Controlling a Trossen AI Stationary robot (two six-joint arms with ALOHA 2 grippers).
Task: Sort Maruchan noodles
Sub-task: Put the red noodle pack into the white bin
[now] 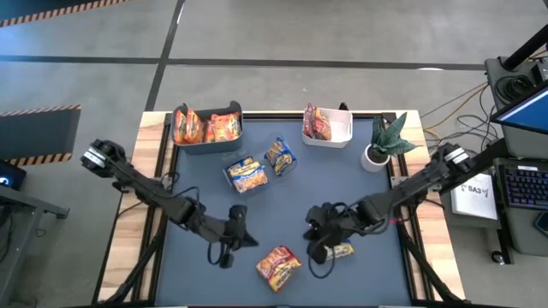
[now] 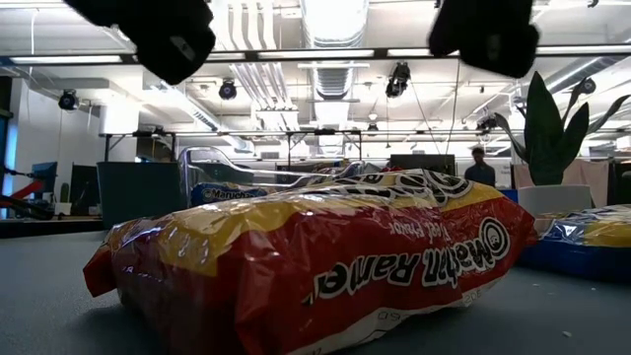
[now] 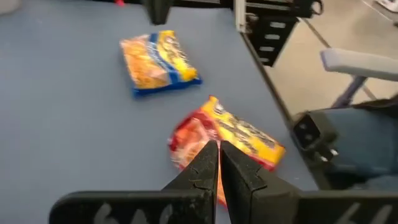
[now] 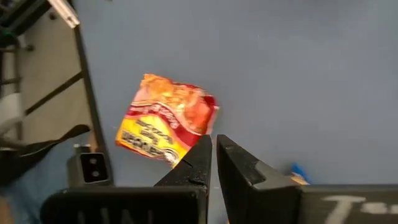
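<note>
Nearest the front edge of the blue-grey worktop point(image 1: 205, 184) lies a crinkly red-and-yellow plastic noodle packet point(image 1: 278, 265), flat and apart from everything, probably next to be sorted. Just beyond it the two hands hover: the left hand point(image 1: 238, 229) with fingers pressed together and empty, the right hand point(image 1: 318, 242) likewise closed on nothing, with a blue-and-yellow packet point(image 1: 340, 251) just beside it. Farther back two more blue-and-yellow packets point(image 1: 248, 174) rest in clear bins. Along the far edge, a dark bin point(image 1: 208, 144) gathers orange packets and a white bin point(image 1: 336, 137) holds dark red ones, so colours look grouped by bin; a potted plant point(image 1: 383, 143) stands aside.
</note>
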